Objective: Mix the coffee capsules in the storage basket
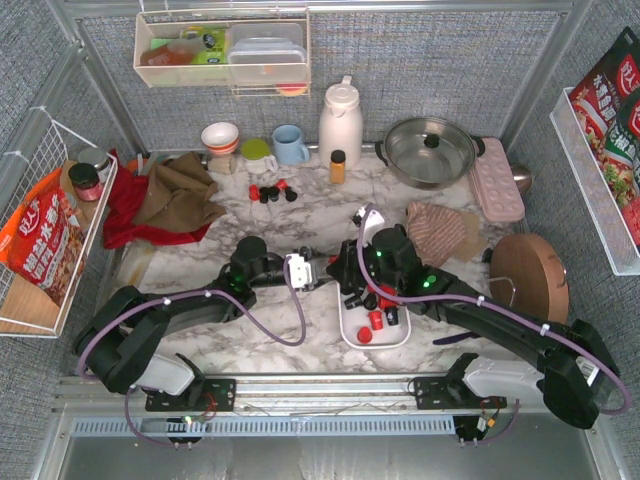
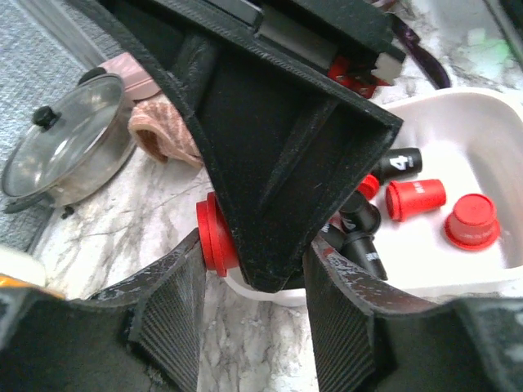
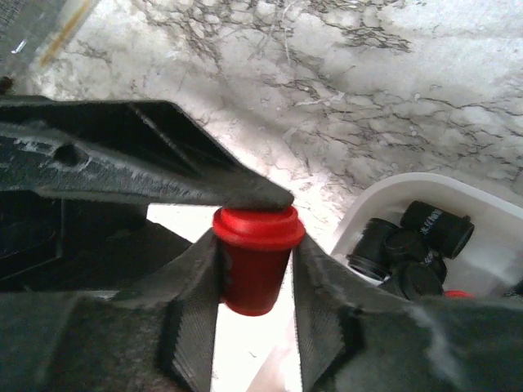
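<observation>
- Plainly, the right gripper (image 3: 255, 260) has its two black ribbed fingers drawn in about halfway onto a bright red, stubby plastic capsule (image 3: 252, 286), with one pad against each side of its body
- That red capsule stands with its long axis running along the fingers and its flanged rim toward their tips, so the pads pinch across the narrow body
- The shallow white plastic storage basket with the raised rim (image 3: 384, 192) lies just to the right of the held capsule in the right wrist view, and black capsules (image 3: 437, 227) are heaped in the corner that shows
- From the left wrist view, more red and black coffee capsules (image 2: 415, 198) lie on their sides in the basket, and from overhead they don't look well jumbled, so I judge the mixing unfinished
- The left gripper (image 2: 255, 273) hangs half open just beside the basket's left end, holding nothing of its own; much of the other gripper shows in the gap between its fingers, with the red capsule and the basket
- The right arm is the nearer to the basket, and the coming move, I'd judge, turns on carrying the red capsule that short way rightward to set it among the black ones
- Possibly the bright white under the held capsule is basket floor rather than glare on the grey-veined marble tabletop (image 3: 343, 82), but that part is washed out
</observation>
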`<control>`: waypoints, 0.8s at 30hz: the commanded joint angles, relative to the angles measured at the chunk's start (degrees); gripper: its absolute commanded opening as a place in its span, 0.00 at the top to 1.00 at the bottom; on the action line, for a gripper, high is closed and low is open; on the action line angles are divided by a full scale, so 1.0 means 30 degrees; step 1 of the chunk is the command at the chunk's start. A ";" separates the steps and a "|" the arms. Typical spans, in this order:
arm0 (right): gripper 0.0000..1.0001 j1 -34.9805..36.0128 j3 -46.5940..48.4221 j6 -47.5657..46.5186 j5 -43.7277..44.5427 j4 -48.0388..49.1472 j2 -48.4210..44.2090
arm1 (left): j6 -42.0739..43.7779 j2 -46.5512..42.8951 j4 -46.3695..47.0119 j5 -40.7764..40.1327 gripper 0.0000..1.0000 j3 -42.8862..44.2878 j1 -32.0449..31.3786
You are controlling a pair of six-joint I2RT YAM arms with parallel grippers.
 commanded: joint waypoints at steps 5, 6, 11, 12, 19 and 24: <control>0.75 0.0057 -0.0294 -0.0614 0.0698 -0.0901 -0.1150 | -0.0733 -0.0177 0.1553 -0.1252 0.01 -0.0232 -0.0093; 0.76 0.0054 -0.0364 -0.0708 0.0953 -0.1342 -0.1476 | -0.0882 -0.0261 0.1585 -0.2144 0.01 -0.0369 -0.0067; 0.76 0.0066 -0.0954 -0.1192 0.1730 -0.4335 -0.3449 | -0.2248 0.0183 0.4686 -0.6493 0.01 -0.1644 0.0661; 0.76 0.0078 -0.1036 -0.1333 0.1664 -0.5045 -0.3763 | -0.2936 0.0484 0.5771 -0.7223 0.01 -0.1893 0.0980; 0.68 0.0816 -0.1939 -0.1736 -0.0190 -0.8893 -0.4532 | -0.9506 0.3374 1.0597 -1.4897 0.01 -0.1869 0.3383; 0.60 0.1410 -0.3409 -0.1463 -0.1223 -0.8115 -0.4192 | -1.0787 0.3247 0.2052 -1.7110 0.01 0.1472 0.4389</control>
